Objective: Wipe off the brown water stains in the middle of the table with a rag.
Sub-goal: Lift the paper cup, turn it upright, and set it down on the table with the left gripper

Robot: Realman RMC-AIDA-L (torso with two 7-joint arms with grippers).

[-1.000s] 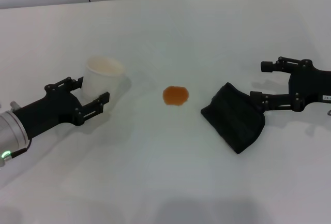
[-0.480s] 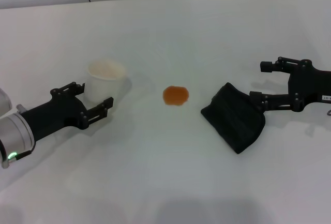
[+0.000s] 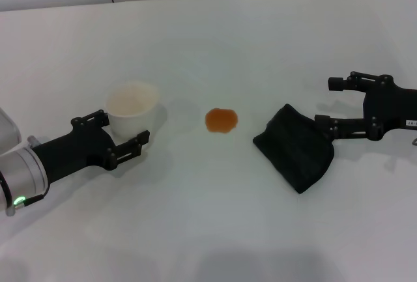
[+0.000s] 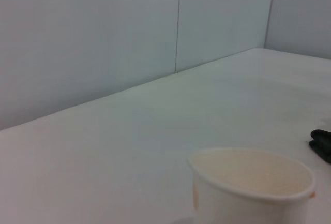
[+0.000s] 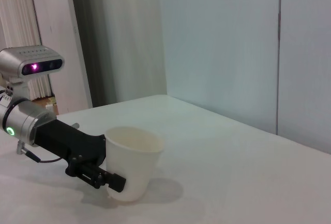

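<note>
- The table (image 3: 215,230) is plain white, with a pale panelled wall behind its far edge.
- The stain (image 3: 221,120) is one small round orange-brown blot near the middle of the table, lying bare with nothing on it.
- The rag (image 3: 294,148) is black, thick and folded, and lies flat on the table to the right of the stain, close to it but apart from it.
- The right gripper (image 3: 328,103) is at the rag's right side, low over the table, with its fingers spread wide.
- Its nearer finger (image 3: 339,128) reaches to the rag's right edge; whether it touches the cloth I cannot tell. The farther finger (image 3: 345,84) is clear of the rag.
- A white paper cup (image 3: 132,107) stands upright to the left of the stain, well apart from it; its mouth is open and the inside looks faintly tan.
- The left gripper (image 3: 120,130) is at the cup's near-left side, fingers spread, one on each side of the cup's lower wall.
- Whether those fingers touch the cup I cannot tell.
- In the right wrist view the cup (image 5: 132,162) shows with the left gripper (image 5: 101,175) at its base.
- In the left wrist view only the cup's rim (image 4: 253,175) is near, and a dark bit of the rag shows at the right edge.
</note>
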